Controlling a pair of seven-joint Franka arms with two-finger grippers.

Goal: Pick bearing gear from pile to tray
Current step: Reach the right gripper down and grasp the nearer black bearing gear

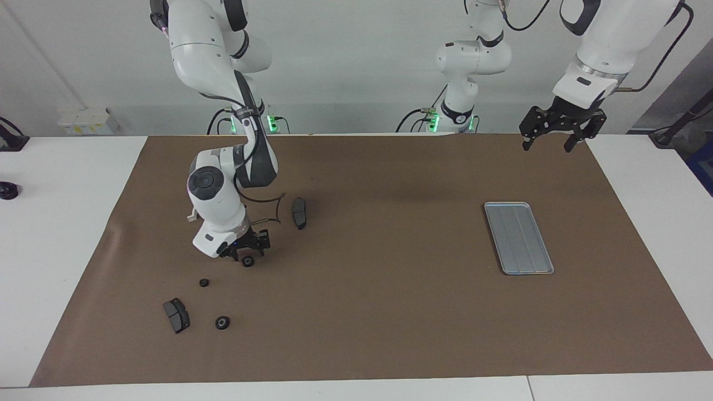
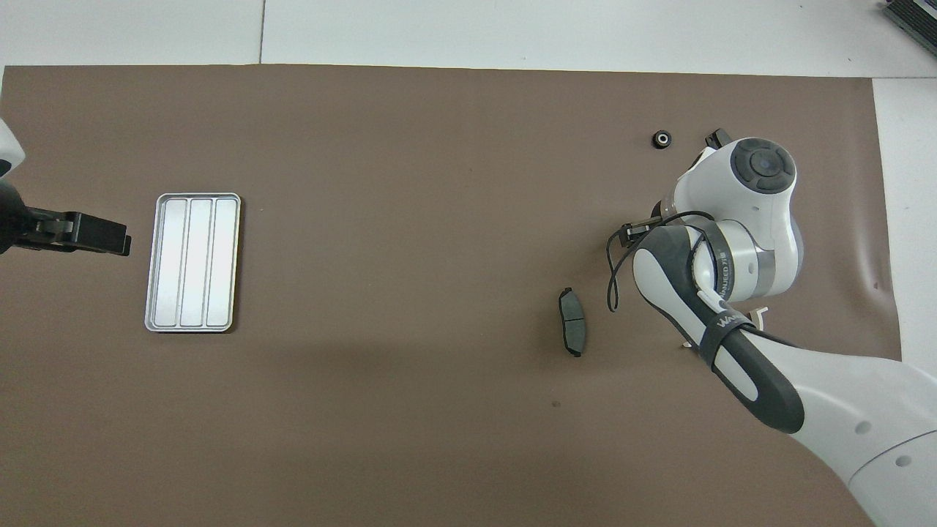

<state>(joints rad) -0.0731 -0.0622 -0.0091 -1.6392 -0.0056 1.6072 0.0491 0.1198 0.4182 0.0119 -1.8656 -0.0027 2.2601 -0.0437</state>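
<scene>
Toward the right arm's end of the counter (image 1: 390,345), the right gripper (image 1: 245,253) is down over a small black gear (image 1: 248,260), its fingers half closed about it; whether they grip it I cannot tell. Two more gears (image 1: 204,283) and a brake pad (image 1: 176,315) lie farther from the robots. The left gripper (image 1: 547,146) waits, fingers wide, above the counter's edge near the tray (image 1: 518,238).

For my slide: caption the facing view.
Right pincer down at a black gear; empty tray awaits.
</scene>
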